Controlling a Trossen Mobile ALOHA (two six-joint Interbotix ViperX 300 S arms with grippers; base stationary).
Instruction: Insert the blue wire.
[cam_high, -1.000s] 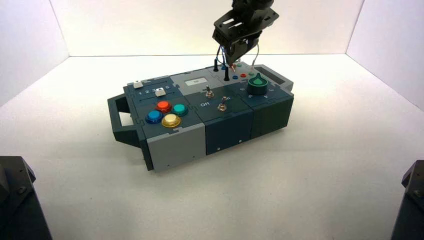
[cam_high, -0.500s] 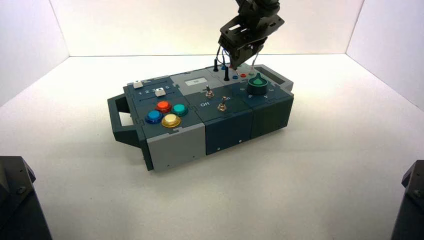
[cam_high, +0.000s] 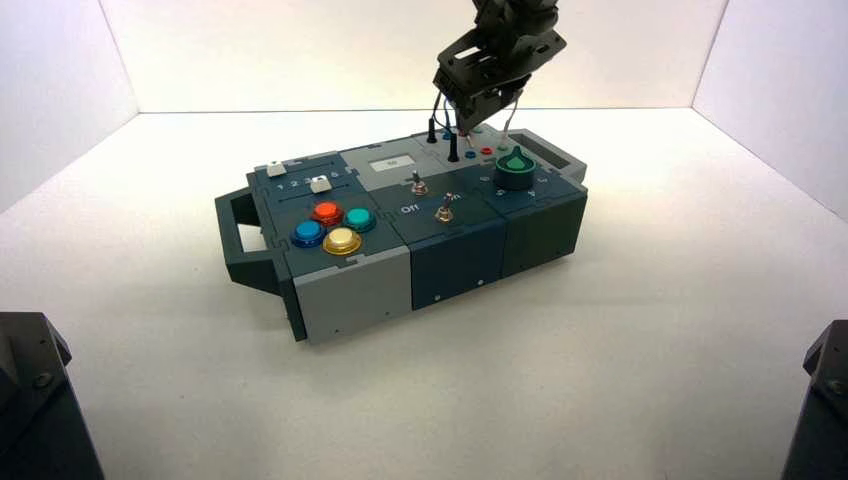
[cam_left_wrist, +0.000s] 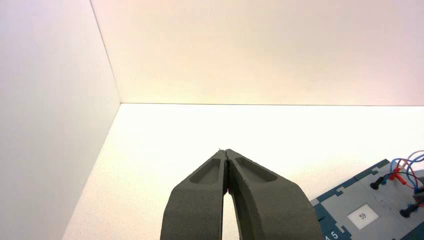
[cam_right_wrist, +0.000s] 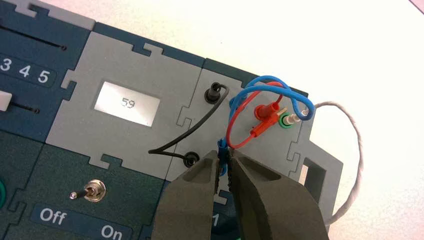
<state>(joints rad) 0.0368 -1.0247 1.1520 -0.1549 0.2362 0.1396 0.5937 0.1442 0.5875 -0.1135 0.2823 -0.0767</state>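
Dark grey right gripper (cam_right_wrist: 223, 165), pinched on the blue wire (cam_right_wrist: 270, 82) (plug blue too). Just beyond its tips: red lead (cam_right_wrist: 235, 125) looping, black lead (cam_right_wrist: 200, 127), green socket (cam_right_wrist: 286, 120). Farther off, white wire loop (cam_right_wrist: 355, 150), grey panel, pale display (cam_right_wrist: 127, 103) with grey digits.

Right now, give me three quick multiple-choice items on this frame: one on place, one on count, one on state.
1. Where is the right gripper?
A. over the round buttons
B. over the wire sockets at the box's far side
C. parked off the box

2. How many round push buttons are on the box?
A. two
B. four
C. six

3. What does the right gripper hold?
A. the thin blue wire's plug
B. the green knob
C. nothing

Key: B, the high view shows it there; B, blue, orange, teal, yellow; A, its fingers pinch the blue plug.
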